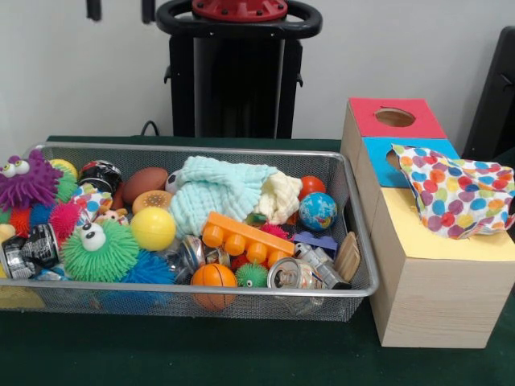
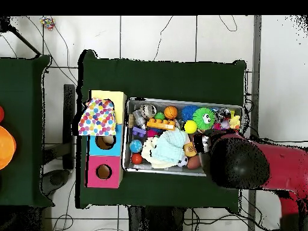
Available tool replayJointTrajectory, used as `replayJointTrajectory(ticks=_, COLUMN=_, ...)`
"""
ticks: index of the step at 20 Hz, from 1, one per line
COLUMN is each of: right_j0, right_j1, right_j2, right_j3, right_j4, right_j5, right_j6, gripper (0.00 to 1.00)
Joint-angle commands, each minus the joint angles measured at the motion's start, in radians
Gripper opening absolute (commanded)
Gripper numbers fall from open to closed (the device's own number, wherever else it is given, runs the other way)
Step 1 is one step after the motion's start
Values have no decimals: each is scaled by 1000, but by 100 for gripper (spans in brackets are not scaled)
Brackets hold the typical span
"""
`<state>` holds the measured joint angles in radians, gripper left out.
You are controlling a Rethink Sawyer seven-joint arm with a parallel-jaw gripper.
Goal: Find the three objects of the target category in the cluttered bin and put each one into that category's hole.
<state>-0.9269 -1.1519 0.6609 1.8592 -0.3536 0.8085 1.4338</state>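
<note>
The bin sits full of toys in the middle of the tabletop, and the box with holes stands just beside it. The arm hangs over one end of the bin, but I cannot tell if the end effector is open. It should go down slowly and pick one toy lying on top.

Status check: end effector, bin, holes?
End effector hidden under arm. Bin full, untouched. Dotted cloth covers yellow top, overlaps blue hole; red hole clear.

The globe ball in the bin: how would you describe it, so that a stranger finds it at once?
Look in the wire mesh bin, at the end nearest the wooden box. The globe ball lies beside the cream cloth, below a red ball. It alone is blue with green and yellow map patches.
</note>
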Motion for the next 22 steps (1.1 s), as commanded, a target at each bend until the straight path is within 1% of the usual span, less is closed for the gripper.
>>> replayJointTrajectory(ticks=1, right_j0=68, right_j1=209, right_j2=27, right_j3=-194, right_j4=-75, right_j5=89, right_j6=-112, gripper=100)
replayJointTrajectory(ticks=2, right_j0=84, right_j1=239, right_j2=12, right_j3=-213, right_j4=-79, right_j5=118, right_j6=-102, gripper=100)
replayJointTrajectory(ticks=3, right_j0=97, right_j1=274, right_j2=5, right_j3=-233, right_j4=-100, right_j5=109, right_j6=-110, gripper=100)
replayJointTrajectory(ticks=5, right_j0=125, right_j1=358, right_j2=-30, right_j3=-274, right_j4=-145, right_j5=97, right_j6=-96, gripper=100)
replayJointTrajectory(ticks=8, right_j0=136, right_j1=448, right_j2=-62, right_j3=-302, right_j4=-187, right_j5=21, right_j6=-79, gripper=100)
replayJointTrajectory(ticks=14, right_j0=155, right_j1=518, right_j2=-94, right_j3=-338, right_j4=-231, right_j5=-15, right_j6=-32, gripper=100)
replayJointTrajectory(ticks=17, right_j0=158, right_j1=572, right_j2=-97, right_j3=-366, right_j4=-234, right_j5=-2, right_j6=-34, gripper=100)
replayJointTrajectory(ticks=19, right_j0=160, right_j1=610, right_j2=-100, right_j3=-389, right_j4=-247, right_j5=-13, right_j6=-37, gripper=100)
replayJointTrajectory(ticks=22, right_j0=140, right_j1=674, right_j2=-89, right_j3=-406, right_j4=-246, right_j5=-47, right_j6=-52, gripper=100)
